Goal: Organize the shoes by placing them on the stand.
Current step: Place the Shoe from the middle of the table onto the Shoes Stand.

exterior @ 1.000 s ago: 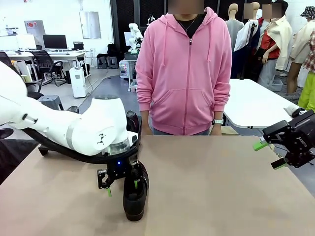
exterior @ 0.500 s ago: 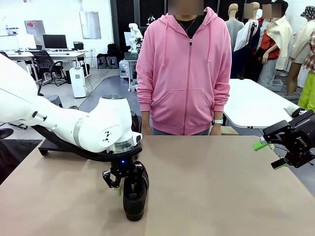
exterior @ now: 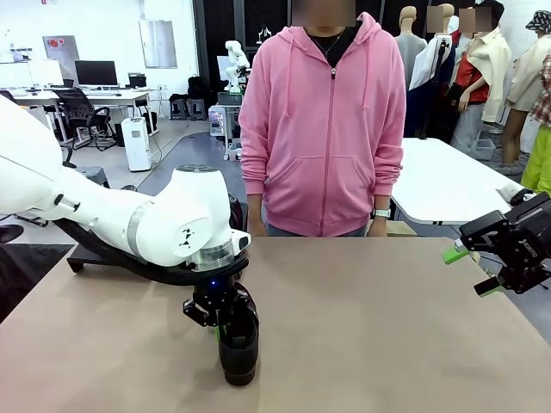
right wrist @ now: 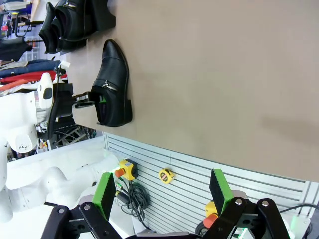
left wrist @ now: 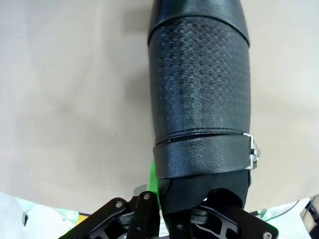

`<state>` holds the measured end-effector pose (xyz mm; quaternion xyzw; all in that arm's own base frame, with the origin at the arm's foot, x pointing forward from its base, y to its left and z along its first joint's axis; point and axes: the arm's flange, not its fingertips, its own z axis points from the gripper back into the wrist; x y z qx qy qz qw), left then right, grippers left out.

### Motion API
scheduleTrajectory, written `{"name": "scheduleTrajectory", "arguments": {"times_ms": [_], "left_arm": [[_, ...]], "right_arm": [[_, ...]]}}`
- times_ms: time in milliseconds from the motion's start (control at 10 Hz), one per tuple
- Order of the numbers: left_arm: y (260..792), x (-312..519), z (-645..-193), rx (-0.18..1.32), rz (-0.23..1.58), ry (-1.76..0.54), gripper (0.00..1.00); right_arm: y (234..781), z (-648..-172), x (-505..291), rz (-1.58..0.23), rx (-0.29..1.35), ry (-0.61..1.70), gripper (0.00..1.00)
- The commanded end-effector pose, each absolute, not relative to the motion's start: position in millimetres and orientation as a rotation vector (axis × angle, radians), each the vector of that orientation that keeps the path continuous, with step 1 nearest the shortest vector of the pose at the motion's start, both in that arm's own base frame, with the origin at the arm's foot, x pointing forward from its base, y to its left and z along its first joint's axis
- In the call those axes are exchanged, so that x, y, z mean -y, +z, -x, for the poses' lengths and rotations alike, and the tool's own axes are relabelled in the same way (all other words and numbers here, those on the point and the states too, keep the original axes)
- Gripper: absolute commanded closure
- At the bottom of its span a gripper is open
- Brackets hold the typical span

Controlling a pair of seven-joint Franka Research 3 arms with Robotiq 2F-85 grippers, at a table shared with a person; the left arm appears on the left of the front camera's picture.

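The left gripper (exterior: 220, 320) is reaching down at the near middle of the tan desk (exterior: 362, 327), its jaws pinching the collar of a black slip-on shoe (exterior: 238, 344) that is standing on the desk with its toe pointing away from the robot's side. In the left wrist view the shoe (left wrist: 199, 94) is stretching away from the camera, its textured upper and a small metal side buckle showing, with one green pad (left wrist: 154, 180) pressing against the edge of the opening. The right gripper (exterior: 472, 268) is hovering above the desk's right edge with its jaws spread wide and nothing between them; its own camera is showing both green pads (right wrist: 105, 193) well apart. That same view is showing the held shoe (right wrist: 112, 84) side-on, and further shoes (right wrist: 70, 20) sitting on the stand (exterior: 129, 258) at the desk's far left, behind the left arm. A person in a pink hoodie (exterior: 323, 120) is standing at the far side of the desk.
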<state>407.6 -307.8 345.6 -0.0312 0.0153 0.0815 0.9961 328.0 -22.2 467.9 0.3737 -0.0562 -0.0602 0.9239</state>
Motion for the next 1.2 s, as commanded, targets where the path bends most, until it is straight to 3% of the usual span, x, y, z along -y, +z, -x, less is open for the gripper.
{"name": "scheduleTrajectory", "arguments": {"times_ms": [0, 500, 700, 800, 1100], "left_arm": [[358, 295, -396, -0.055, 0.121, 0.055, 1.0], [432, 252, -336, 0.105, 0.218, -0.301, 1.0], [449, 218, -323, 0.329, 0.294, -0.072, 1.0], [453, 199, -317, 0.391, 0.35, -0.078, 1.0], [462, 219, -328, 0.291, 0.285, -0.121, 1.0]], "right_arm": [[470, -329, 21, -0.792, 0.116, -0.138, 0.0], [470, -329, 21, -0.792, 0.116, -0.138, 0.0], [470, -329, 21, -0.792, 0.116, -0.138, 0.0], [470, -329, 21, -0.792, 0.116, -0.138, 0.0], [470, -329, 21, -0.792, 0.116, -0.138, 0.0]]}}
